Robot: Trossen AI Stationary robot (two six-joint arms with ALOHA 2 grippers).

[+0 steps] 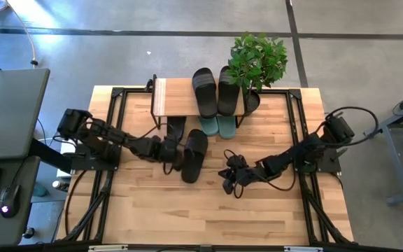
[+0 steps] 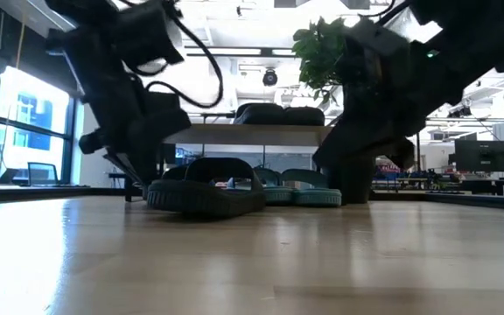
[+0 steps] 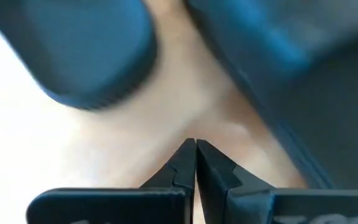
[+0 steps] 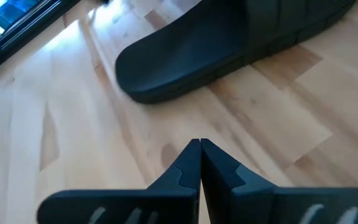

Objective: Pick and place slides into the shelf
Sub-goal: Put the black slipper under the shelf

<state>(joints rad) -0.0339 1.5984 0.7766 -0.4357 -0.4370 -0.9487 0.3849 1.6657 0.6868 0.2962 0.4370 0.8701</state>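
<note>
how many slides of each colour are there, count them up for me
black slides: 4 (two on the shelf, at and; two on the table, at and)
green slides: 2 (under the shelf, at and)
total: 6

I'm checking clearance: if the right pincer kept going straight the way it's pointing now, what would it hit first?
Most likely the black slide lying on the table. The right pincer, shut, points at it over bare wood; how far off is unclear.
</note>
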